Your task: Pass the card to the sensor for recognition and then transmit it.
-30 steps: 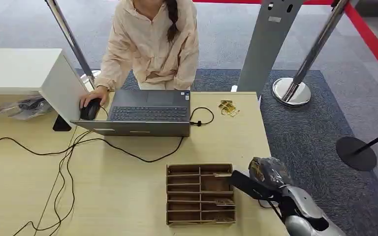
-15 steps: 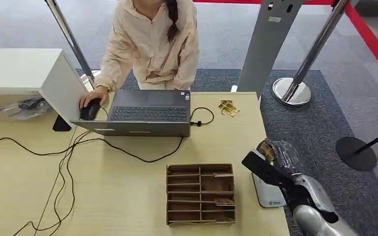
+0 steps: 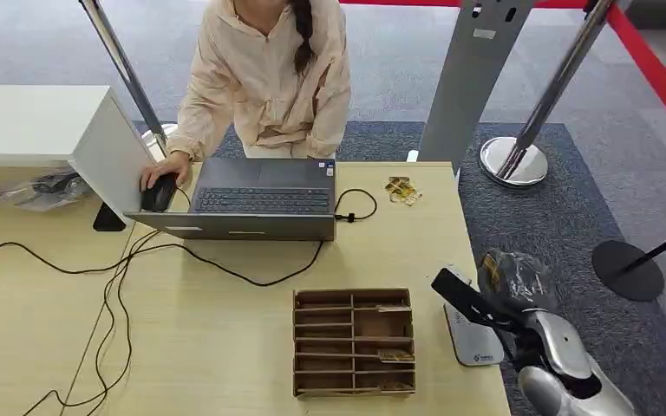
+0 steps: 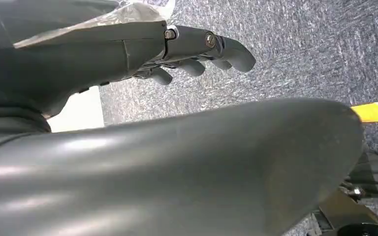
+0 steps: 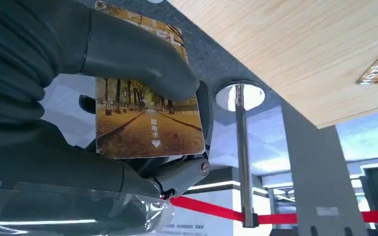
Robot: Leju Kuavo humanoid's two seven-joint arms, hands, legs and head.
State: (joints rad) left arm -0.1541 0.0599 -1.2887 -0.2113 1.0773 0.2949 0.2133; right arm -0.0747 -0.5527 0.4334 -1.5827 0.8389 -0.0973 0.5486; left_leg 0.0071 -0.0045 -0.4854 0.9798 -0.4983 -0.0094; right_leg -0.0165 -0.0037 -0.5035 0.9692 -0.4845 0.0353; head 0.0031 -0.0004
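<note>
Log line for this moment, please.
right hand: holds card | position: beside sensor, past table edge | left hand: empty, hanging

On my right wrist feed I can read three Chinese characters, 取电卡, with a small downward arrow beneath them, printed in white on the glossy card with the autumn tree-lined road picture (image 5: 150, 125) that the right robot hand (image 5: 128, 93) pinches. The blue mark on the flat white sensor pad (image 3: 471, 336) is too small to read.
</note>
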